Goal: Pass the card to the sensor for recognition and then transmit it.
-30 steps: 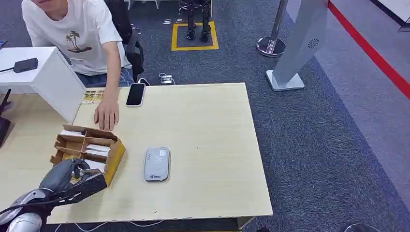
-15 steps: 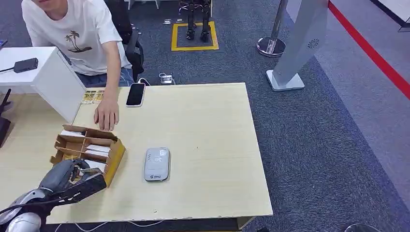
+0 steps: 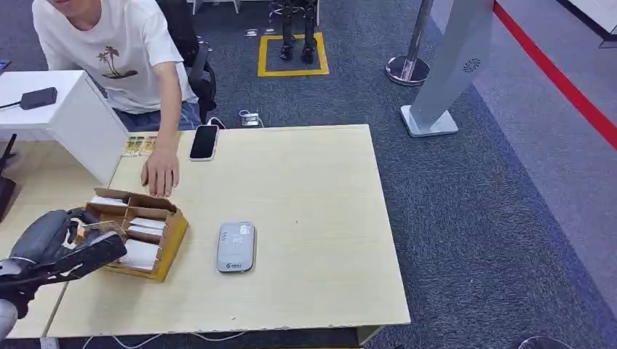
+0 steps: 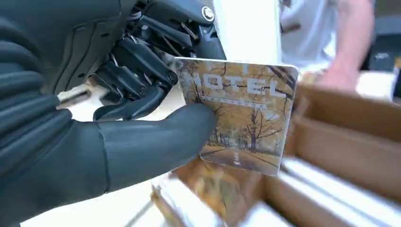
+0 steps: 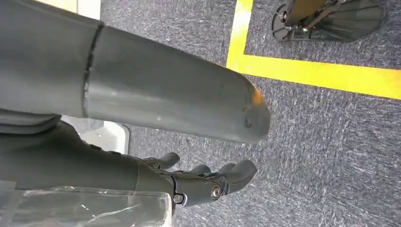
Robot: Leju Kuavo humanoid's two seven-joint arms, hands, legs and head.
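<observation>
Left robot hand [image 4: 118, 137] pinches card [image 4: 241, 113] by one edge above box [image 3: 142, 233]; thin hold, could slip before sensor [image 3: 236, 247].

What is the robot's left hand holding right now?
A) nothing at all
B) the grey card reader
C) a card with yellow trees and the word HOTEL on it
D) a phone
C: in the left wrist view, the left hand pinches the card between its thumb and fingers, and the card shows autumn trees and HOTEL lettering.
</observation>
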